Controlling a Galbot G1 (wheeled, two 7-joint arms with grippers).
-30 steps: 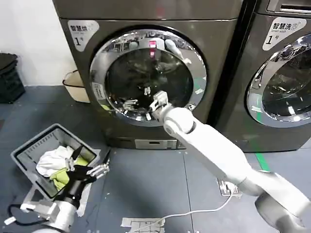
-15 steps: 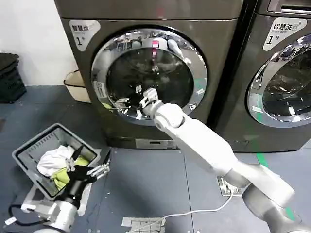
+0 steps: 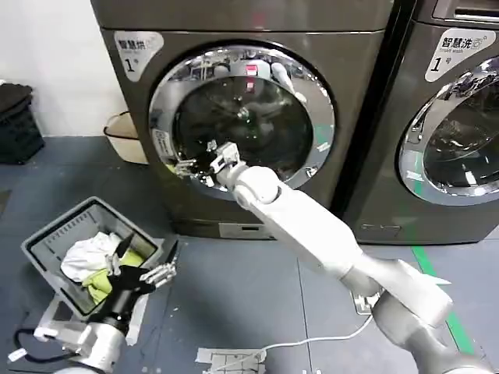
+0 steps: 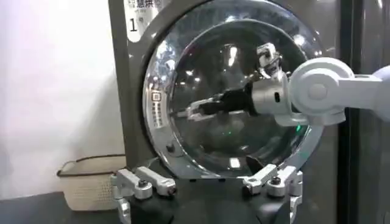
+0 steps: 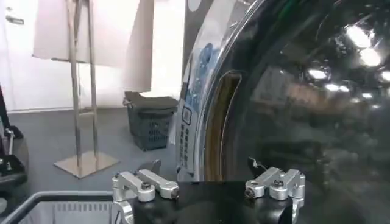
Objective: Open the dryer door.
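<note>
Dryer door (image 3: pixel 242 117) sits on front of left machine, chrome ring w/ pink mark near top; looks shut or barely ajar, can't tell. Right gripper (image 3: pixel 189 164) reaches across dark glass to door's left rim, fingers spread apart a bit, nothing clamped; tips lost in chrome reflections, contact w/ rim unclear. In left wrist view same gripper (image 4: pixel 190 111) points at rim. Left gripper (image 3: pixel 148 273) parked low by grey basket (image 3: pixel 47 241) of cloths, fingers apart, empty. Second machine's door (image 3: pixel 452 132) cut off at right edge.
</note>
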